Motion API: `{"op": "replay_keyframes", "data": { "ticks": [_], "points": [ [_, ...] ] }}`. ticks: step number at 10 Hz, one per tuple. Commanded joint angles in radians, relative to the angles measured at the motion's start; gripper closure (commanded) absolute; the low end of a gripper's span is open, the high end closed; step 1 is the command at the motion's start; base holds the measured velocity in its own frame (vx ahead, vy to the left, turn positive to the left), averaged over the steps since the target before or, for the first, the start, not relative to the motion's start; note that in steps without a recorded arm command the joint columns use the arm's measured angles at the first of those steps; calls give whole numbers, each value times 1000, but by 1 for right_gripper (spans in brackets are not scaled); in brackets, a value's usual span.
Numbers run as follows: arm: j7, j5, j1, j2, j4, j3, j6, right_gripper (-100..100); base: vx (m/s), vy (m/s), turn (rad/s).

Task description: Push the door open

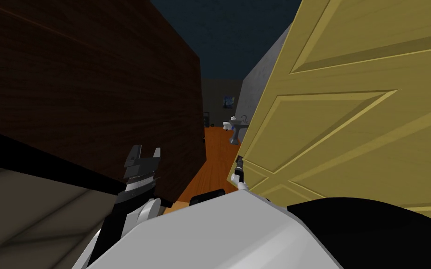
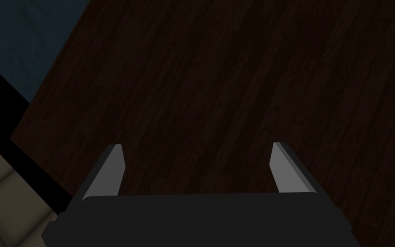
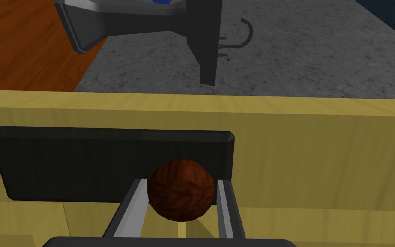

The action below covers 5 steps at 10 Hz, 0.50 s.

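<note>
Door [image 1: 350, 116] stood ajar on the right, its edge near you. Your right gripper [image 3: 181, 183] was clamped on the brown knob [image 3: 181, 195], likely for a pushing hold. Your left gripper [image 2: 197, 148], fingers apart, faced the dark wood wall [image 2: 235, 85].

Left arm raised near left, left gripper [image 1: 147, 150] fingers spread wide apart. Right arm stretched forward, right gripper [image 3: 181, 183] fingers pressing both sides of round brown knob [image 3: 181, 199].
</note>
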Motion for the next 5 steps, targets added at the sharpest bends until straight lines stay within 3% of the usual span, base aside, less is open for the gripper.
{"op": "replay_keyframes", "data": {
  "ticks": [1, 5],
  "points": [
    [-5, -3, -12, -17, 28, -6, -24, 100, 8, -14, 12],
    [52, -23, -33, 21, 38, -78, -33, 100, 132, -35, -6]
  ]
}}
